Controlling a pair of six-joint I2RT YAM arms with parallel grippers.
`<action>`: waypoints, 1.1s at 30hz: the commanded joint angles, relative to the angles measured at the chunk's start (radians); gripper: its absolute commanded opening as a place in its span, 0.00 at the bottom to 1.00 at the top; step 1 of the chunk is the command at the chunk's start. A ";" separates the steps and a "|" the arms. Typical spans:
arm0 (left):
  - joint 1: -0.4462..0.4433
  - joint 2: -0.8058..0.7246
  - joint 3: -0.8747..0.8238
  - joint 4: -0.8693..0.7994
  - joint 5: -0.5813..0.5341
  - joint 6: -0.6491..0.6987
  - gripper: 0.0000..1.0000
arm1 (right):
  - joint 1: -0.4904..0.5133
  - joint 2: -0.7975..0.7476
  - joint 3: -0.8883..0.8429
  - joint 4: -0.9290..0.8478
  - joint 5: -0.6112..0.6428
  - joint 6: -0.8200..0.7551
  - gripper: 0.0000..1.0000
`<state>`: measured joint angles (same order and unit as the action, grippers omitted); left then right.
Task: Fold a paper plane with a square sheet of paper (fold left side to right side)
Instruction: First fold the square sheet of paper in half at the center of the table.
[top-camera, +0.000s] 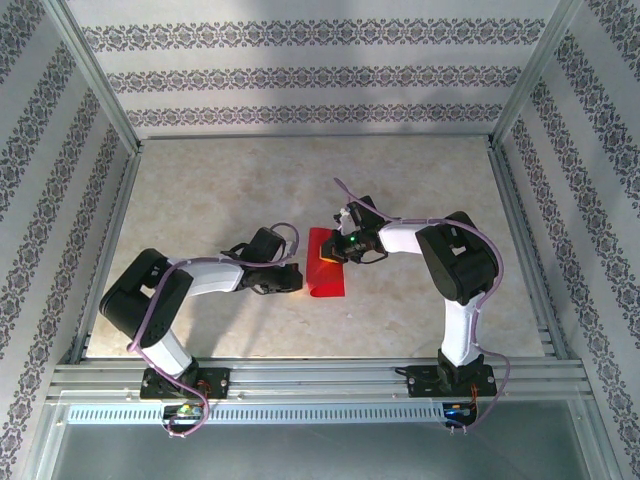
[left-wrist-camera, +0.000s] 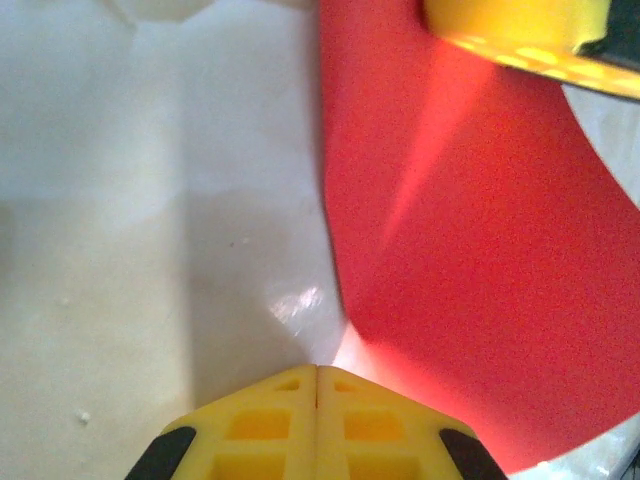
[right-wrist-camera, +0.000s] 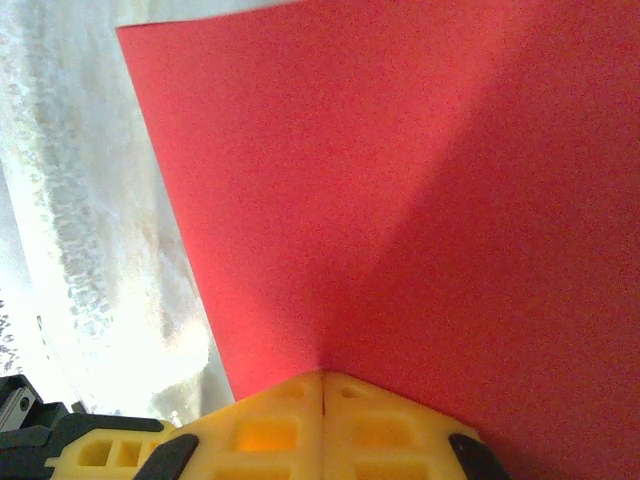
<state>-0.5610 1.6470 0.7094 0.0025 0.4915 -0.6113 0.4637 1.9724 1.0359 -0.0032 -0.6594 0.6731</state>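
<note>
The square sheet of paper (top-camera: 326, 272) is bright red and lies mid-table, doubled over into a narrow strip with one flap bowed upward. My left gripper (top-camera: 297, 279) is shut, with its closed yellow tips (left-wrist-camera: 317, 370) on the table at the sheet's (left-wrist-camera: 470, 260) left edge. Nothing shows between its jaws. My right gripper (top-camera: 338, 250) is also shut. Its closed tips (right-wrist-camera: 323, 376) rest on top of the red sheet (right-wrist-camera: 400, 180) near the middle. The right gripper's yellow fingers (left-wrist-camera: 520, 30) show at the top of the left wrist view. The paper plane is out of view.
The beige marbled table (top-camera: 220, 190) is bounded by a metal frame and patterned walls (top-camera: 300, 70) on three sides. The arm bases sit on a rail (top-camera: 320, 378) at the near edge. The left gripper's yellow fingers (right-wrist-camera: 95, 452) appear low left in the right wrist view.
</note>
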 joint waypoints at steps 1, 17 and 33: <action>0.003 -0.030 0.010 -0.133 -0.020 -0.008 0.01 | -0.012 0.042 -0.032 -0.088 0.088 -0.041 0.00; 0.003 0.132 0.212 -0.001 0.095 -0.011 0.01 | 0.001 0.036 -0.033 -0.089 0.092 -0.046 0.00; -0.025 0.186 0.179 0.005 0.112 -0.005 0.01 | 0.002 0.044 -0.033 -0.104 0.103 -0.058 0.00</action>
<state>-0.5644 1.8244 0.9070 -0.0128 0.5888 -0.6147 0.4656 1.9720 1.0359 -0.0048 -0.6598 0.6502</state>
